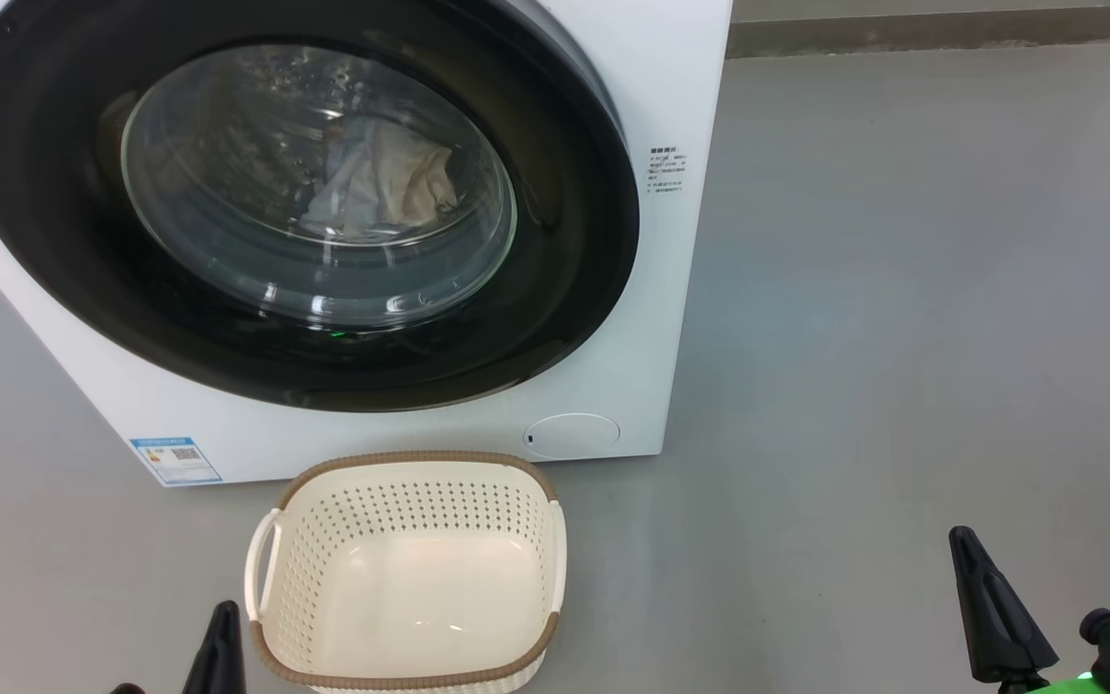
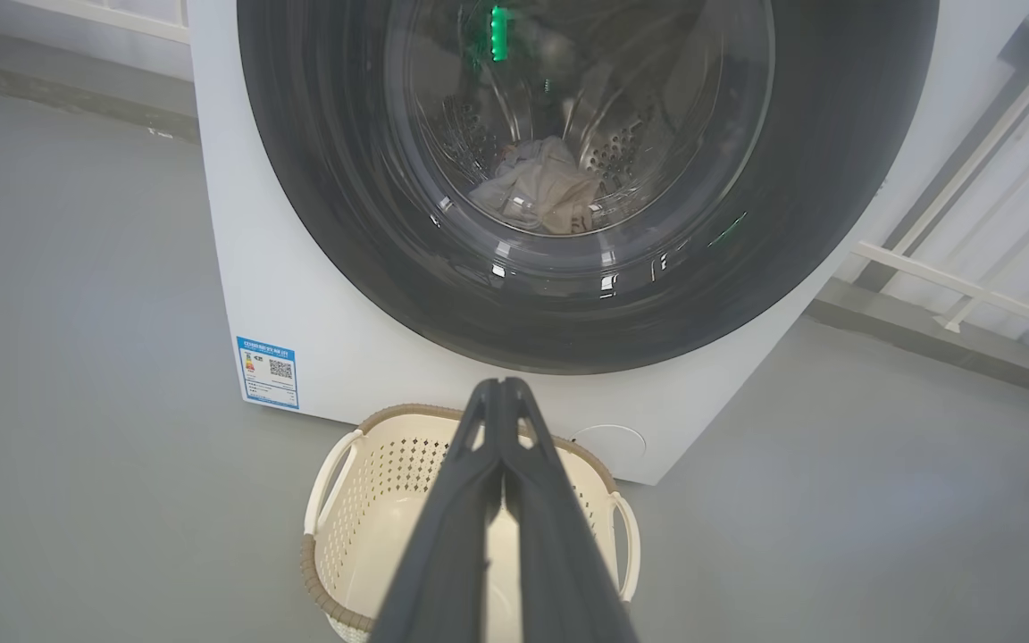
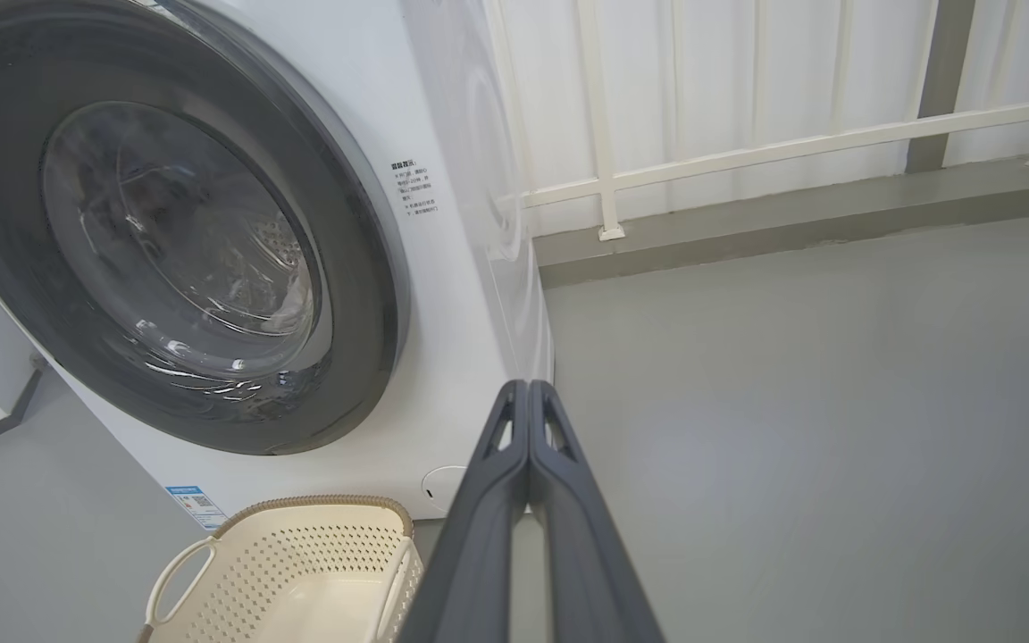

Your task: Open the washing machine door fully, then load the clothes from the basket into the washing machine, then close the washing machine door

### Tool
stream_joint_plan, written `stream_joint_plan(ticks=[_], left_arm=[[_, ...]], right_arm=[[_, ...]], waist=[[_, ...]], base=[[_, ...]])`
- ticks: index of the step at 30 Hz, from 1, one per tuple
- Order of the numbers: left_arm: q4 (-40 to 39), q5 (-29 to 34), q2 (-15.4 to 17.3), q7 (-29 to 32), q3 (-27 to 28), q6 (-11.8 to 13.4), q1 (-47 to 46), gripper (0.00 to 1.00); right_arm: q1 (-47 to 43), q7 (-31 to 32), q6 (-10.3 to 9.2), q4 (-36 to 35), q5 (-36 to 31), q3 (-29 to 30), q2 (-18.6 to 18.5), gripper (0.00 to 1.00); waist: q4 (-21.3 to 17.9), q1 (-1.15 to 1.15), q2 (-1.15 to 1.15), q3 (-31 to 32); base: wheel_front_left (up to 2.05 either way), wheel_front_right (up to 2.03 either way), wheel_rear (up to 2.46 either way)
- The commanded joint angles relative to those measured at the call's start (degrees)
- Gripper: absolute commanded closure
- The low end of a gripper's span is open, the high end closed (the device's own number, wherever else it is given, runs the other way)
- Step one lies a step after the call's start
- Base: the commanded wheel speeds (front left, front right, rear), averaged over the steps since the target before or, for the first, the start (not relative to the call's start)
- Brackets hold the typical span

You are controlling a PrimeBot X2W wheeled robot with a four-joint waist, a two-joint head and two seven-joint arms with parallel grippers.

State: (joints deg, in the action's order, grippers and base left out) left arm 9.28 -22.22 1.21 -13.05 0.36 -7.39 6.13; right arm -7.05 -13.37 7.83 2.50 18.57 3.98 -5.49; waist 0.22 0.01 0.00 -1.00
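1. Washing machine (image 1: 680,289): white front-loader standing far left on the grey floor (image 1: 902,337). It has a blue label (image 1: 174,460) at its lower left and a round white flap (image 1: 571,435) at its lower right.
2. Washing machine door (image 1: 574,241): glossy black rim around a clear glass bowl, lying flush against the front, shut.
3. Clothes (image 1: 391,183): a pale, crumpled heap inside the drum, seen through the glass.
4. Basket (image 1: 410,461): cream with a brown rim, on the floor just in front of the machine. Its smooth bottom is in plain sight.
5. My left gripper (image 2: 501,384): closed on nothing, fingers pressed together, near the basket's left side.
6. My right gripper (image 3: 528,386): closed likewise and holding nothing, above bare floor well right of the basket.
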Motion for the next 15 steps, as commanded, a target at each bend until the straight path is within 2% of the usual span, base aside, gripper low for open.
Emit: stream_joint_plan(ticks=[1,15], left_arm=[[-0.93,-2.06,1.02,0.29,0.34,0.02,-1.63,1.0],[-0.09,-10.35,1.44,2.15,0.53,-0.02,-2.95,1.0]], right_arm=[[1.67,0.37,-0.04,-0.97,2.71,-0.3,-0.58,1.0],[3.03,2.2,-0.07,0.5,11.4,-0.51,-0.6,1.0]], waist=[[-0.01,-0.01,0.0,-0.02],[-0.03,-0.01,0.0,0.08]], base=[[0.0,0.0,0.0],[0.0,0.0,0.0]])
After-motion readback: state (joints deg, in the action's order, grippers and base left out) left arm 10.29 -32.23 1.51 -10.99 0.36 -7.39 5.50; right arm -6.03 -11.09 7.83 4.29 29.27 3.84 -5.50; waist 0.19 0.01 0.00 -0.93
